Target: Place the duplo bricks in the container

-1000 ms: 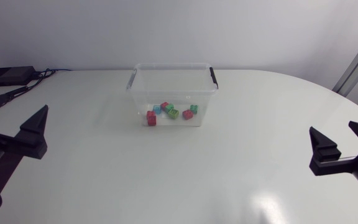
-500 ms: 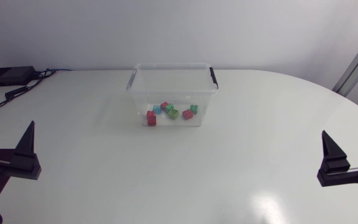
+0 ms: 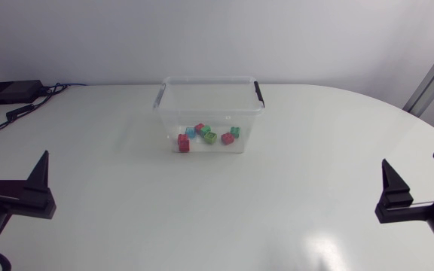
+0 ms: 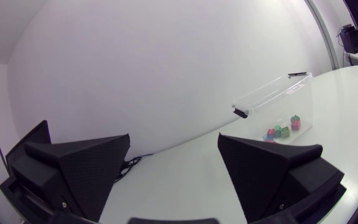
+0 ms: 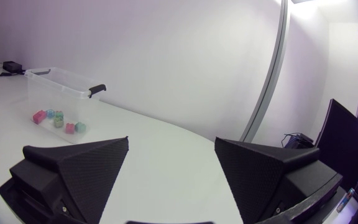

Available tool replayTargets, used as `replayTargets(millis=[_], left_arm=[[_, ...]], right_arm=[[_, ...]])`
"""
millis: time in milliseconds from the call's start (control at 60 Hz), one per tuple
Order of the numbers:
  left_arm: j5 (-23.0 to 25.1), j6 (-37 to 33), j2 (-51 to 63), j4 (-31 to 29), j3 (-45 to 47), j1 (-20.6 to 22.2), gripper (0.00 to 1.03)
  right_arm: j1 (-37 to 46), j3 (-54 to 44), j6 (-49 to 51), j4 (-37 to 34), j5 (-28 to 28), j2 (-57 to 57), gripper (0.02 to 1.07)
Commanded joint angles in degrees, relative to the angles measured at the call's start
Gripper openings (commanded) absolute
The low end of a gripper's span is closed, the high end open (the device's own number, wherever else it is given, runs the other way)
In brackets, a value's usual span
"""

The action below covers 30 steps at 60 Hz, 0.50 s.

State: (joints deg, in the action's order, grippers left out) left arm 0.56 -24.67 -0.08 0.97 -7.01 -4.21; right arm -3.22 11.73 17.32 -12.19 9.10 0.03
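A clear plastic container with black handle clips stands at the back middle of the white table. Inside it lie several duplo bricks: a red one, a blue one, a green one, and more beside them. My left gripper hovers open and holds nothing at the front left, far from the container. My right gripper is open with nothing in it at the front right. Ahead of the left gripper, the container and bricks appear. The right gripper faces the container too.
A black box with cables lies at the table's back left corner. Bare white tabletop stretches between the two grippers and the container.
Both grippers have drawn back toward the table's front edge and turned slightly, still open. The container and bricks have not moved.
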Motion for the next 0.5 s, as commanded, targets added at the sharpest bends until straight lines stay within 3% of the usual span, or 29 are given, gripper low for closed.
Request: replayTargets(millis=[0,483], left_arm=[[-0.04,3.85,-0.50,0.24,1.69,0.68,0.99],[-0.39,17.82,-0.11,-0.57,5.26,3.05,0.99]], right_arm=[[0.60,-2.31,-2.78,1.68,-0.78,-0.35,1.02],[2.36,-8.63,-12.54,8.73,-6.37,-0.14,1.02]])
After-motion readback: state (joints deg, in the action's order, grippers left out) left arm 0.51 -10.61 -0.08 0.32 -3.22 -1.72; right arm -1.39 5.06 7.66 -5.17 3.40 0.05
